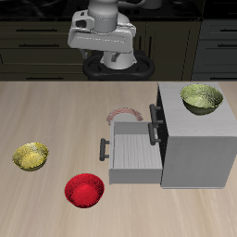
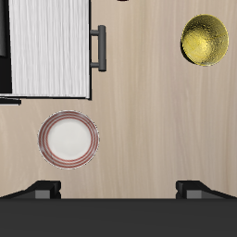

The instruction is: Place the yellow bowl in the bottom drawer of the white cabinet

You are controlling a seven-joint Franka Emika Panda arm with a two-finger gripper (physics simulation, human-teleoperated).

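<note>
Hovering high over the desk, I keep the tool [image 2: 118, 188] empty with fingers spread apart. The yellow bowl [image 1: 31, 155] sits well apart from the cabinet [image 1: 196, 139], whose bottom drawer [image 1: 132, 154] stands pulled out, ready to receive it.

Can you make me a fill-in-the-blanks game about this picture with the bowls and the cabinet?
1. The bottom drawer of the white cabinet is pulled ____.
2. The yellow-green bowl sits on ____ of the cabinet.
3. The yellow bowl rests on the table beside the ____ bowl.
4. The gripper is holding ____.

Missing words: open; top; red; nothing
</note>
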